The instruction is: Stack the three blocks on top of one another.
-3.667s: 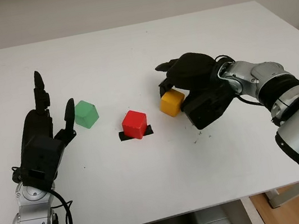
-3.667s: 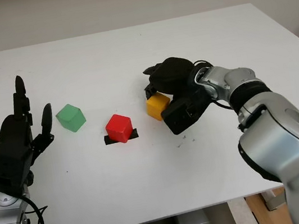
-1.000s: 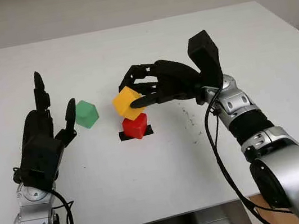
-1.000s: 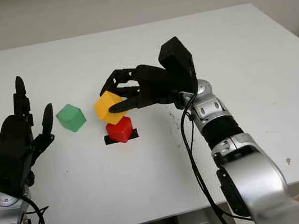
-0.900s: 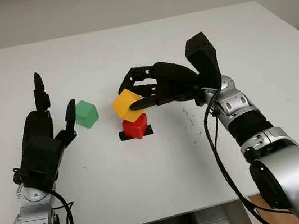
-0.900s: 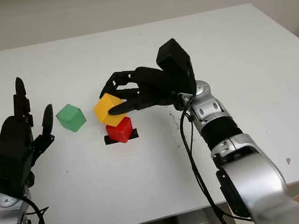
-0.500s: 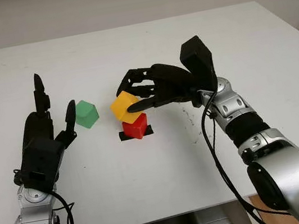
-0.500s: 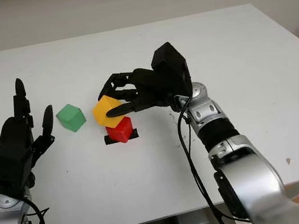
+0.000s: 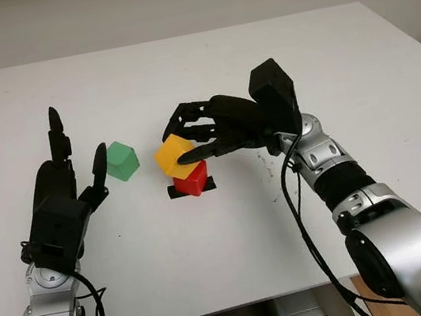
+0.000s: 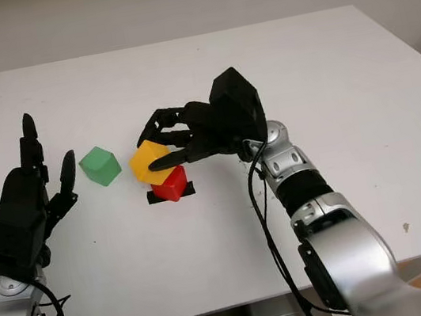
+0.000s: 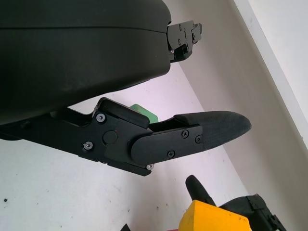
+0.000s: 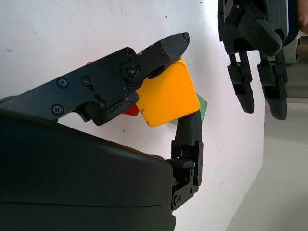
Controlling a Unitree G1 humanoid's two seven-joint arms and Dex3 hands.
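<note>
The right hand (image 9: 190, 133) grips the yellow block (image 9: 173, 156), tilted on a corner, just above the red block (image 9: 193, 179), which sits on a black tape mark (image 9: 208, 185) on the tabletop (image 9: 232, 243). The judgement here: level the yellow block so its faces square with the red block, lower until flat contact, then release gently. The green block (image 9: 122, 160) waits to the left of the red block, near the open left hand (image 9: 61, 202).
</note>
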